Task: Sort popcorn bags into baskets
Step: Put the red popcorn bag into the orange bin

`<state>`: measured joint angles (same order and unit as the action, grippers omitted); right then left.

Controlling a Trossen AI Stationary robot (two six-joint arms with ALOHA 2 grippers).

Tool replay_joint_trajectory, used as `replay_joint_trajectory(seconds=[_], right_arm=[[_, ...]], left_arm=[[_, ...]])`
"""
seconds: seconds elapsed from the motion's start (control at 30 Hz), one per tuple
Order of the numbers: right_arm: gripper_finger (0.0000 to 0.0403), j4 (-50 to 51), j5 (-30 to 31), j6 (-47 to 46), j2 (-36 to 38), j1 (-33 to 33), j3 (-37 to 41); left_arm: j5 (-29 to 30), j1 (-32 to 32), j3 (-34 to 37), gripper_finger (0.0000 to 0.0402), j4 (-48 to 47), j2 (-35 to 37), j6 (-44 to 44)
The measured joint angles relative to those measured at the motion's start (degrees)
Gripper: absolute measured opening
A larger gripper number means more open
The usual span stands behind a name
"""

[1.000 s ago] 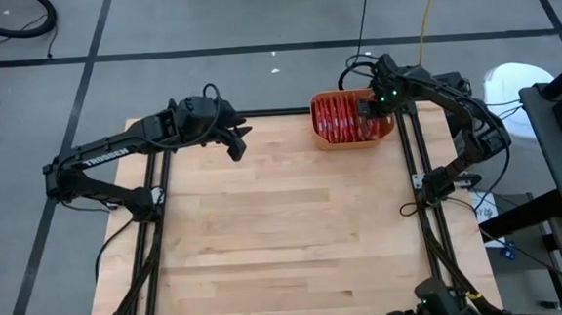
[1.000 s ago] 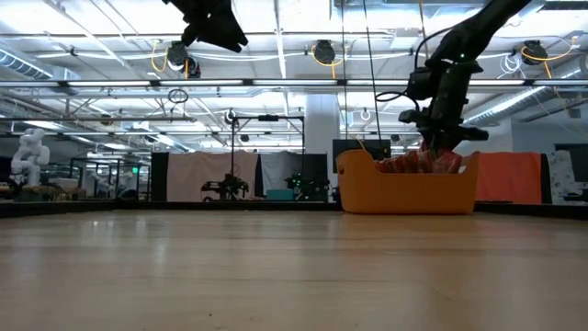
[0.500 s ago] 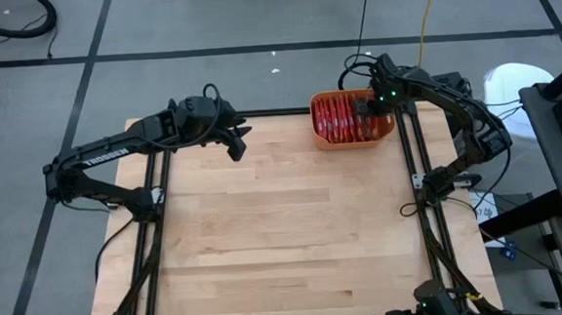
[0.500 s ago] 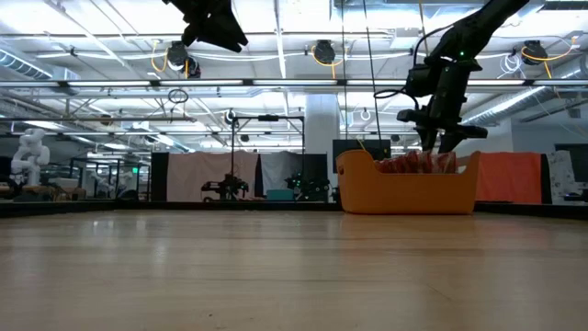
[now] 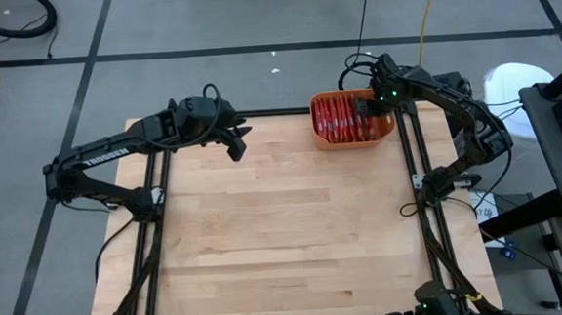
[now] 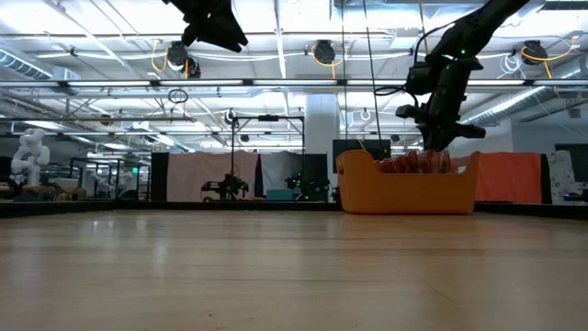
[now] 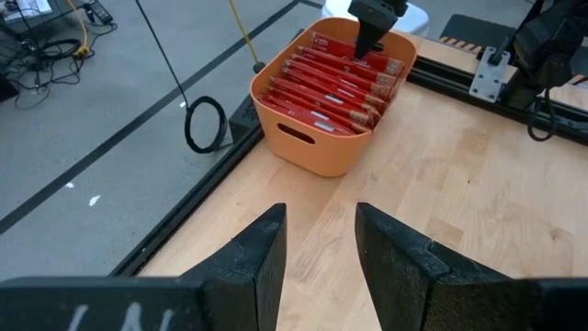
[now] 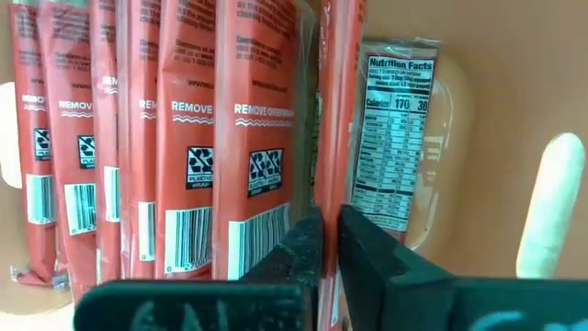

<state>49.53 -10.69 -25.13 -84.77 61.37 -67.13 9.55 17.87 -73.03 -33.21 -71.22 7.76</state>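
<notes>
The orange basket (image 5: 354,144) (image 6: 409,193) (image 7: 317,152) stands at the table's far edge, right of the middle. Several red popcorn bags (image 5: 337,118) (image 7: 335,83) (image 8: 184,119) stand in it on edge, side by side. One more bag (image 8: 395,138) leans flat against the basket's inner wall (image 8: 478,138), showing its nutrition panel. My right gripper (image 5: 366,106) (image 6: 439,147) (image 8: 331,244) points down over the basket's right part, its fingers nearly together around one bag's edge. My left gripper (image 5: 238,141) (image 6: 225,32) (image 7: 320,248) hangs open, high over the table's far left. My right gripper comes from above, pointing down, with one red bag seen edge-on running into the narrow gap between its two fingers. The bag's upper edge (image 8: 336,165) sits between them. The bag stands upright among the others in the basket; its lower end is hidden.
Bare wooden table (image 5: 285,226) spreads in front of the basket and under the left arm. Black frame rails (image 5: 420,198) run along the table's sides. The left wrist view shows the right arm's gripper (image 7: 372,23) over the basket's far end.
My right gripper has risen a little over the basket. The bags in the basket and the left arm have stayed where they were.
</notes>
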Motion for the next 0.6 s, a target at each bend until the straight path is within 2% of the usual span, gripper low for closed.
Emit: replay_joint_trajectory(seconds=[0.13,0.3,0.5,0.6], right_arm=[[0.002,-1.1,-2.7,-0.9,0.0,0.0,0.0],[0.004,-1.3,-3.1,-4.0,0.0,0.0,0.0],[0.0079,-0.6,-3.7,-6.1,0.1,0.0,0.0],[0.0102,-1.2,-5.9,-7.3,0.8,0.0,0.0]], left_arm=[[0.0,0.0,0.0,0.0136,0.0,0.0,-0.1],[0.0,0.0,0.0,0.0136,0.0,0.0,-0.1],[0.0,0.0,0.0,0.0136,0.0,0.0,0.1],[0.0,0.0,0.0,0.0136,0.0,0.0,0.3]])
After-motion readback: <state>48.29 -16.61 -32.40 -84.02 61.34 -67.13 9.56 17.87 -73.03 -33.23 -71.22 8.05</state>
